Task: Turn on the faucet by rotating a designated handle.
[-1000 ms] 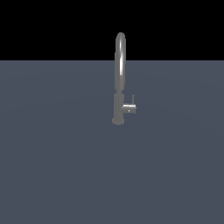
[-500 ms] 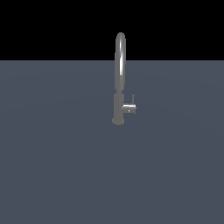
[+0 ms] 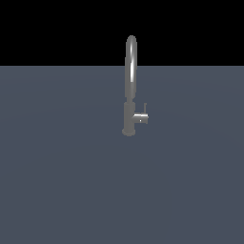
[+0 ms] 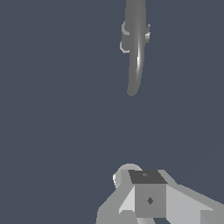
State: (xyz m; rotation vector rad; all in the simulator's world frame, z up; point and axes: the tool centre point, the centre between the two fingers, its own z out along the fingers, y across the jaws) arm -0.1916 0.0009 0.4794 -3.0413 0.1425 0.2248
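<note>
The faucet [image 3: 129,114] stands upright on the flat grey surface, its narrow arched spout [image 3: 131,62] rising high above the thicker body. The handle [image 3: 141,117] is a short stub sticking out from the body toward the exterior view's right, ending in a thin upright lever pin [image 3: 145,108]. The wrist view looks down on the faucet [image 4: 135,52] from above. My gripper [image 4: 146,177] shows there only as blocky grey parts, well apart from the faucet and touching nothing. Its jaws overlap in that view, so I cannot tell their state. The gripper is out of the exterior view.
The flat grey-blue surface [image 3: 71,181] spreads around the faucet in every direction. A black background lies behind its far edge [image 3: 47,65].
</note>
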